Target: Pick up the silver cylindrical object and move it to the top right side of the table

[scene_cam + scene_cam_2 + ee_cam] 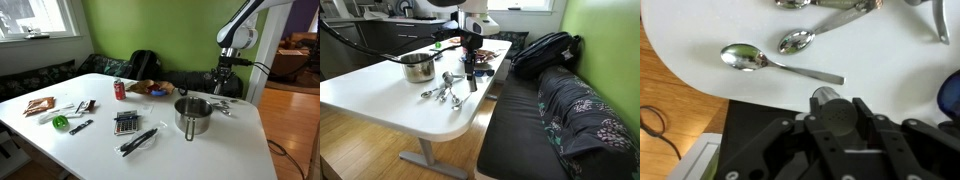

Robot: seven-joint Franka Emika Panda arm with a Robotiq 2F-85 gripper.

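Your tool [840, 112] looks clamped on the silver cylindrical object [825, 97]: in the wrist view the cylinder stands between the jaws, seen almost end-on, so its long axis runs straight down the tool's own line. In an exterior view it hangs upright beneath the tool [472, 84], at the rim of the surface [380, 95]. From the tool, the white surface [890, 60] opens toward 12 o'clock, and the dark drop-off lies at 6 o'clock. A spoon [745, 58] lies at about 10 o'clock, its handle end close by the cylinder's tip. I judge you should set down toward 12 o'clock, onto bare surface inside the rim.
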